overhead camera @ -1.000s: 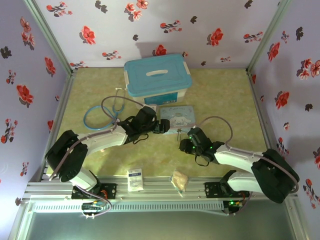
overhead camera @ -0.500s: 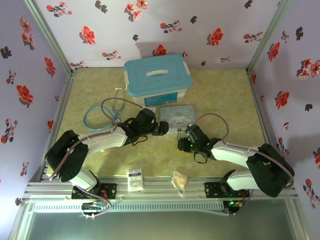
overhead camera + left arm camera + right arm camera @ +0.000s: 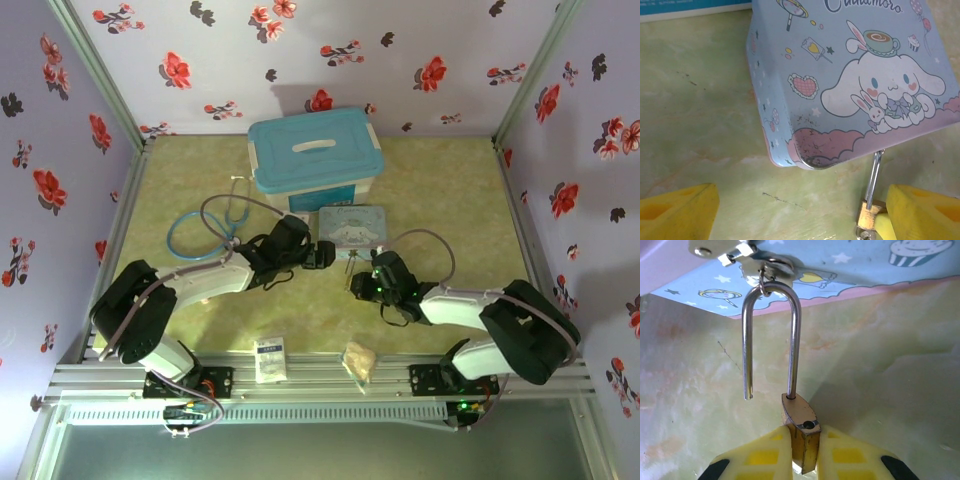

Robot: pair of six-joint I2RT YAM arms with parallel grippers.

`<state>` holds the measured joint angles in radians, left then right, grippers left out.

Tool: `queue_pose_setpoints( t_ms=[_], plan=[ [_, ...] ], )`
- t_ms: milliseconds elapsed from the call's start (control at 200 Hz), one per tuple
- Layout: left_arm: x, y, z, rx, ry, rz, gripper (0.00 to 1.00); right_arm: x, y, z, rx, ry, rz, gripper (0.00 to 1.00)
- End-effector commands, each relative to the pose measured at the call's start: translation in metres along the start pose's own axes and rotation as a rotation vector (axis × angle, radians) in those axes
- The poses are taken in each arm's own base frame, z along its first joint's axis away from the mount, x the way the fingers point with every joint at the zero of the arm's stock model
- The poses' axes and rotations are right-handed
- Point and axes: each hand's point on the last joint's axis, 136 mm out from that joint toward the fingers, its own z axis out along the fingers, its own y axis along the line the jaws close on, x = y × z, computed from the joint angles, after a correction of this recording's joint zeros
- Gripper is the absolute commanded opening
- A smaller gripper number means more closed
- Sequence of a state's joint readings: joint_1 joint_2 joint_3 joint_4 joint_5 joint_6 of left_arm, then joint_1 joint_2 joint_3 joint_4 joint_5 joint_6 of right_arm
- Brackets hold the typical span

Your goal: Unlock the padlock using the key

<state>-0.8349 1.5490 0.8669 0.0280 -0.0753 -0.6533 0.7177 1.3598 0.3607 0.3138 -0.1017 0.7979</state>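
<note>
My right gripper (image 3: 804, 450) is shut on the small brass padlock (image 3: 800, 417), pinching its body between the yellow fingers. The silver shackle (image 3: 796, 340) stands open: one leg stays in the body, the other hangs free, and the loop is hooked through the latch ring of the blue cartoon tin (image 3: 850, 270). My left gripper (image 3: 800, 210) is open just in front of the tin (image 3: 850, 75), with the padlock (image 3: 867, 215) beside its right finger. From above, both grippers (image 3: 325, 255) (image 3: 352, 283) meet at the tin's near edge (image 3: 352, 225). The key is out of view.
A teal lidded box (image 3: 315, 150) stands behind the tin. A blue stethoscope (image 3: 195, 232) lies at the left. A white packet (image 3: 269, 358) and a tan snack packet (image 3: 359, 360) sit by the near rail. Flowered walls close in the table.
My right gripper has slid left and a little farther back toward the tin. The tin has shifted slightly back. The left gripper has hardly moved.
</note>
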Motion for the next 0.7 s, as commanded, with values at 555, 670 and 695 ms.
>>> queue_pose_setpoints(
  t_ms=[555, 670, 695],
  plan=[
    [-0.047, 0.011, 0.051, -0.075, -0.035, 0.076, 0.85, 0.006, -0.026, -0.009, 0.045, -0.098, 0.322, 0.06],
    [-0.034, 0.019, 0.058, -0.096, -0.001, 0.082, 0.8, 0.005, -0.02, -0.01, 0.05, -0.117, 0.351, 0.06],
    [-0.032, 0.021, 0.059, -0.099, 0.005, 0.08, 0.79, 0.005, -0.018, -0.01, 0.05, -0.122, 0.357, 0.06]
  ],
)
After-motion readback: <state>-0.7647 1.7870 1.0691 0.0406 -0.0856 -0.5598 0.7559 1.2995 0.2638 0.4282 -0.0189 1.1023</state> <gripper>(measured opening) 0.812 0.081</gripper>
